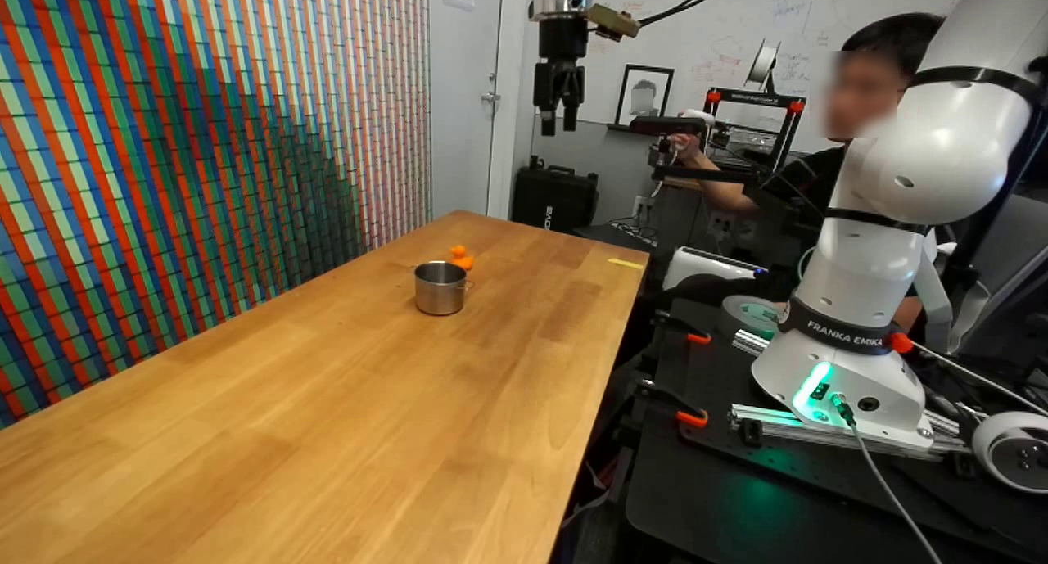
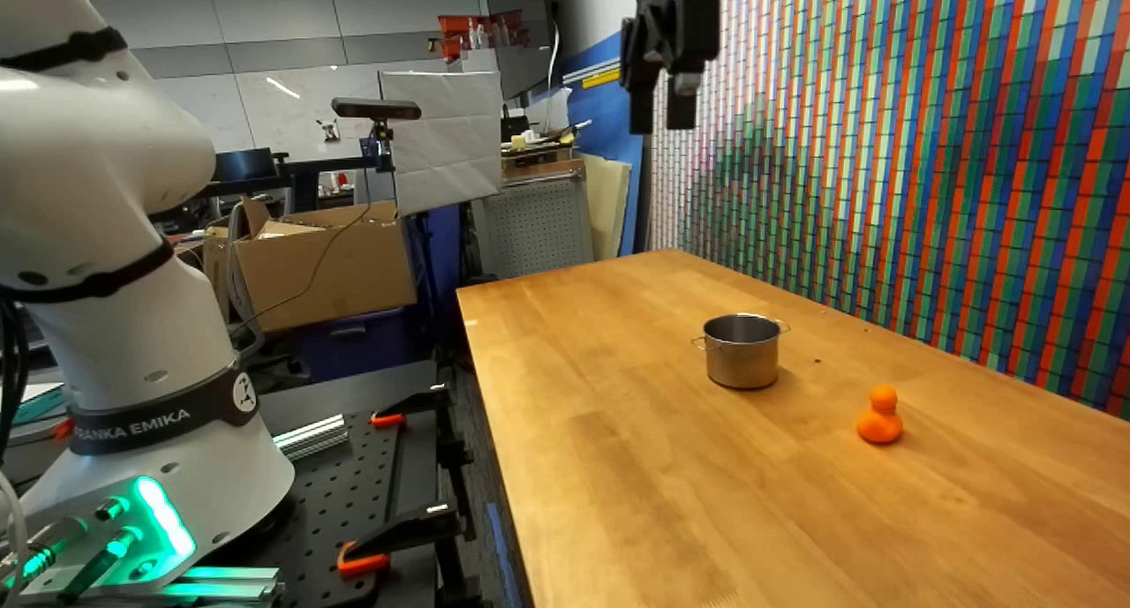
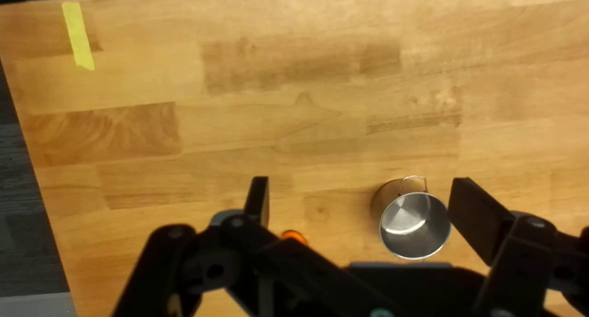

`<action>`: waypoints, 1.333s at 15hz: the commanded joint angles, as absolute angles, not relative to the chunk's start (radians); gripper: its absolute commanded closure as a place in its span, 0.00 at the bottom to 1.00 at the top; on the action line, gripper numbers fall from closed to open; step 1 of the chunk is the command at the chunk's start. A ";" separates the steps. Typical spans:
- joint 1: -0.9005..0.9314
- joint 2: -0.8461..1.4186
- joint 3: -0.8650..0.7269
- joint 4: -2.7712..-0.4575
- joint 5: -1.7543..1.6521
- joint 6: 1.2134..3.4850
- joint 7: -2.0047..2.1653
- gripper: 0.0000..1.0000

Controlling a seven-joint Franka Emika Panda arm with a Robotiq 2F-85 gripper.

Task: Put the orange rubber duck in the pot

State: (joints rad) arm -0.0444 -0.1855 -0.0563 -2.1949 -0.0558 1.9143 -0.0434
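Coloured strips cover the wall [image 1: 246, 130] along one side of the long wooden surface [image 1: 368, 417], which carries both things the task needs. Across from that wall rises the white arm [image 1: 925, 171], and from it the tool [image 1: 559, 124] hangs high over the work, well apart from anything below. Its jaws stand wide apart with nothing gripped, which suits an approach, so leave them that way for the whole descent. Next in size, the metal pot [image 2: 743, 361] sits upright with its mouth up; in the wrist view its bare inside shows between the jaws, so a straight drop from here could bring one of them onto the rim. Shift sideways first. Smallest is the orange rubber duck [image 2: 880, 423], upright on the surface near the pot, outside it and not touching. Reaching it is, I judge, the step in hand. Only a sliver of orange shows past the tool's linkage in the wrist view, so line up by the exterior views instead. Lower straight down with one jaw on each side of the round body and squeeze gently: rubber should give a little, and a low hold ought to slip less than one on the small head. Then lift above the rim before crossing, and release low over the mouth.
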 commanded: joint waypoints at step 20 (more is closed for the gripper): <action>-0.099 0.515 -0.029 -1.758 -0.138 2.169 -0.445 0.00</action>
